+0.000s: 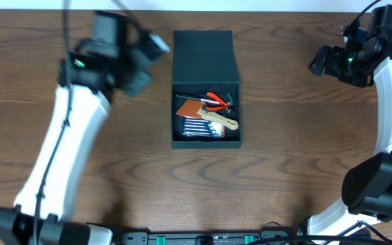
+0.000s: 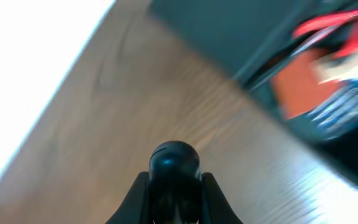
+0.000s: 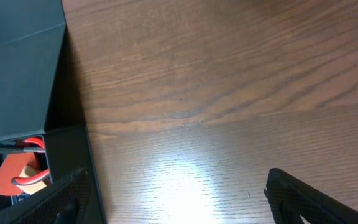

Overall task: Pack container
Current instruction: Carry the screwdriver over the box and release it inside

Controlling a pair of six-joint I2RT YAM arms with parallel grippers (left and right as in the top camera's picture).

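Dark blue-green container [image 1: 203, 58] sits mid-desk [image 1: 284, 156], flap open, long axis near-to-far, just right of your left jaws (blurred, can't tell open/shut) and well apart from right jaws, spread wide & empty, so L arm's nearer.

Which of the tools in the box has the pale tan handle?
The scraper with the orange blade, lying across the middle of the box. The pliers just behind it have red grips instead.
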